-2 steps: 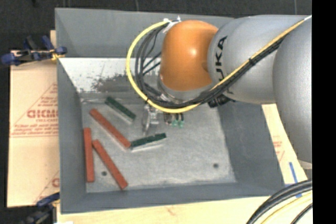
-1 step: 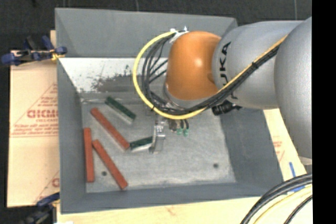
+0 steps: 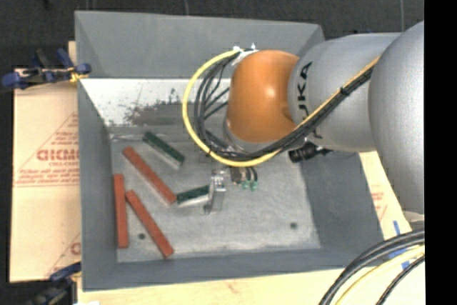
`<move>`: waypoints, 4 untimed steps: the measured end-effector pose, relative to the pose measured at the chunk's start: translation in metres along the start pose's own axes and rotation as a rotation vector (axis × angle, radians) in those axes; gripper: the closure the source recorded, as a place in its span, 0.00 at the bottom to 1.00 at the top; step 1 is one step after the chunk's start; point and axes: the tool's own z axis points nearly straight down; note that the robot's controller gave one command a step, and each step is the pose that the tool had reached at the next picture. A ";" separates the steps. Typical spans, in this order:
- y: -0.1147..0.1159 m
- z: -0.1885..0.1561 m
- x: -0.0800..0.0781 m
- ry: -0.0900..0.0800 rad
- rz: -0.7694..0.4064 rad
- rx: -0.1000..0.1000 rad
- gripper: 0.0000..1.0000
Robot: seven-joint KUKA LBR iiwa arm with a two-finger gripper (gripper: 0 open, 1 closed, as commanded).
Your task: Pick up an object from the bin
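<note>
A short dark green bar (image 3: 191, 195) lies flat on the bin floor just to the view's left of the pincer (image 3: 214, 195), its near end meeting the pincer's tip, the rest of it pointing away to the left and slightly downward. Whether the pincer is released, clenched or grasping the bar cannot be told from this angle, since the wrist above hides much of it. Up and to the left of the pincer a long red-brown bar (image 3: 148, 173) lies on a slant, its lower end close to the green bar. Farther up and left lies a second dark green bar (image 3: 164, 148), also slanted. Well to the left of the pincer an upright red-brown bar (image 3: 121, 211) lies along the bin's left wall, and a slanted red-brown bar (image 3: 148, 223) lies just beside it, below and left of the pincer. Just right of the pincer sits a small green bit (image 3: 248, 184), too small to identify. Above the pincer are the wrist's orange cover (image 3: 260, 96), looped cables (image 3: 194, 107) and the grey arm (image 3: 357, 96), over the grey metal bin (image 3: 178, 46).
</note>
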 end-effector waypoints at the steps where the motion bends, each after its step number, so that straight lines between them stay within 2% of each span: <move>1: 0.010 0.072 0.031 -0.009 -0.121 -0.002 1.00; 2: 0.010 0.072 0.031 -0.009 -0.120 -0.002 1.00; 3: 0.045 -0.056 0.011 -0.004 -0.120 -0.002 1.00; 4: 0.045 -0.056 0.011 -0.004 -0.120 -0.003 0.00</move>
